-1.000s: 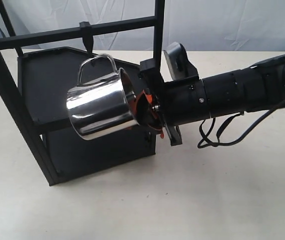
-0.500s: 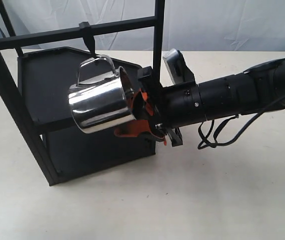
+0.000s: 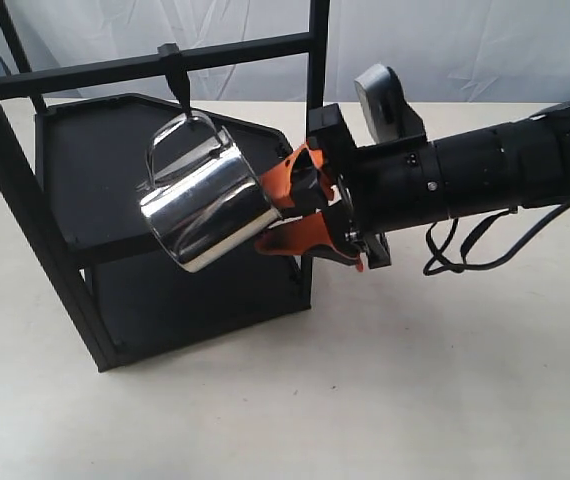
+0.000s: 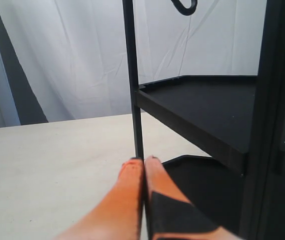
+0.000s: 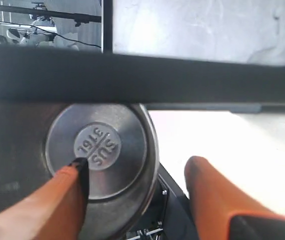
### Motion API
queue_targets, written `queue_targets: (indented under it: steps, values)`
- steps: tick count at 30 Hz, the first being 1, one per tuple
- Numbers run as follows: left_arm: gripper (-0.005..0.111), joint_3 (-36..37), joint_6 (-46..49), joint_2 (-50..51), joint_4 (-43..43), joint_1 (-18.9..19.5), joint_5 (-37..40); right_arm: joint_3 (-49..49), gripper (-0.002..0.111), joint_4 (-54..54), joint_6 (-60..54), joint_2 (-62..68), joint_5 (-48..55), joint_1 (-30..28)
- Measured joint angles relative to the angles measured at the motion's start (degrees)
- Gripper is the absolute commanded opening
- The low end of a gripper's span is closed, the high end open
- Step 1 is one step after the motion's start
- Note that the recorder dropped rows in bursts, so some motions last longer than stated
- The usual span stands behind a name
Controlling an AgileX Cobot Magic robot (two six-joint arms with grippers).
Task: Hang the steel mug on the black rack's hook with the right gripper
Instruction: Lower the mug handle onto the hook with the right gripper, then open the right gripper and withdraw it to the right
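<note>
The steel mug [image 3: 203, 208] hangs tilted below the black rack's [image 3: 25, 230] crossbar, its handle loop [image 3: 172, 146] up at the tip of the hook [image 3: 175, 84]. Its mouth faces my right gripper [image 3: 283, 212], which is open. In the right wrist view one orange finger [image 5: 57, 200] reaches into the mug [image 5: 97, 145] near the stamped base, and the other finger [image 5: 212, 200] stands well outside the rim; neither presses the wall. The crossbar [image 5: 142, 75] runs just above. My left gripper [image 4: 141, 161] is shut and empty beside a rack upright [image 4: 132, 80].
The rack's upper shelf [image 3: 95, 170] and lower shelf [image 3: 195, 300] lie behind and under the mug. A rack post [image 3: 317, 60] rises close to the right wrist. Black cables [image 3: 455, 255] dangle under the right arm. Another curved hook [image 4: 185, 7] shows in the left wrist view.
My right gripper's fingers have spread apart and the arm has drawn back to the right. The mug has dropped into a steeper tilt, hanging by its handle at the hook.
</note>
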Motion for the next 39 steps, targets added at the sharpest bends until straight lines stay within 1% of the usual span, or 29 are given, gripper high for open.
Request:
queue_targets:
  steps: [7,13,20,25,26,27,33,34,36,39]
  values:
    - [0.002,0.0,0.0,0.0,0.0,0.0,0.0,0.0,0.057,-1.9,0.9,-2.4,0.1,-0.5]
    - [0.002,0.0,0.0,0.0,0.0,0.0,0.0,0.0,0.057,-4.7,1.5,-6.1,-1.8,-0.5]
    - [0.002,0.0,0.0,0.0,0.0,0.0,0.0,0.0,0.057,-15.8,8.4,-12.2,-8.1,-0.5]
    - [0.002,0.0,0.0,0.0,0.0,0.0,0.0,0.0,0.056,-23.5,14.0,-18.2,-9.4,-0.5]
    - [0.002,0.0,0.0,0.0,0.0,0.0,0.0,0.0,0.053,-25.1,15.0,-19.9,-9.5,-0.5]
    - [0.002,0.0,0.0,0.0,0.0,0.0,0.0,0.0,0.049,-26.4,15.9,-21.3,-9.5,-0.5]
    - [0.002,0.0,0.0,0.0,0.0,0.0,0.0,0.0,0.003,-41.7,22.8,-34.1,-11.6,-0.5]
    - [0.002,0.0,0.0,0.0,0.0,0.0,0.0,0.0,-0.001,-44.2,23.3,-36.3,-11.7,-0.5]
    - [0.002,0.0,0.0,0.0,0.0,0.0,0.0,0.0,-0.001,-47.5,23.9,-40.5,-11.7,-0.5]
    - [0.002,0.0,0.0,0.0,0.0,0.0,0.0,0.0,-0.001,-48.8,24.3,-44.9,-11.8,-0.5]
